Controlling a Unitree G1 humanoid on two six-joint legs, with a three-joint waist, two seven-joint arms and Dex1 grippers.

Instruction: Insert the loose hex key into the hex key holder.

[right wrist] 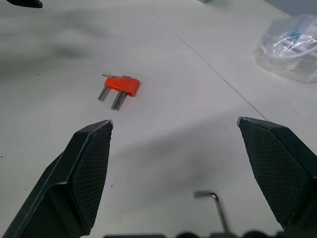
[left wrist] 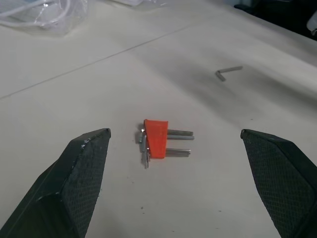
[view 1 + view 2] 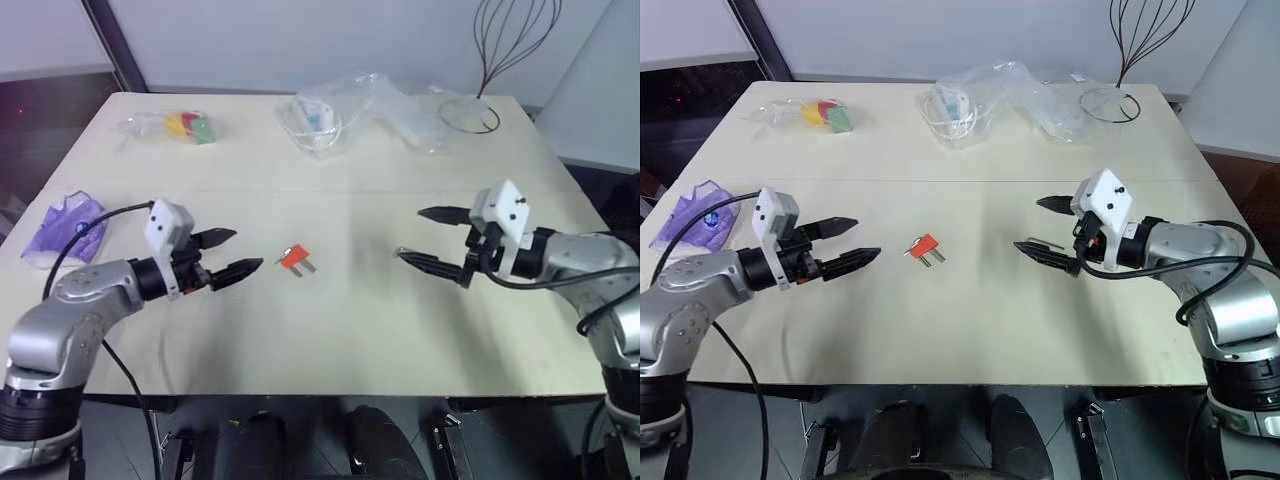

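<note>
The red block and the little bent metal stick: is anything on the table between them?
Nothing. In the left wrist view, only bare table lies between the hex key holder and the loose hex key.

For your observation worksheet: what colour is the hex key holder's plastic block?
Red-orange; the hex key holder shows best in the left wrist view.

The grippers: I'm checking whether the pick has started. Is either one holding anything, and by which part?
Nothing is held. The left gripper and right gripper are open above the table; the hex key holder and loose hex key lie untouched.
</note>
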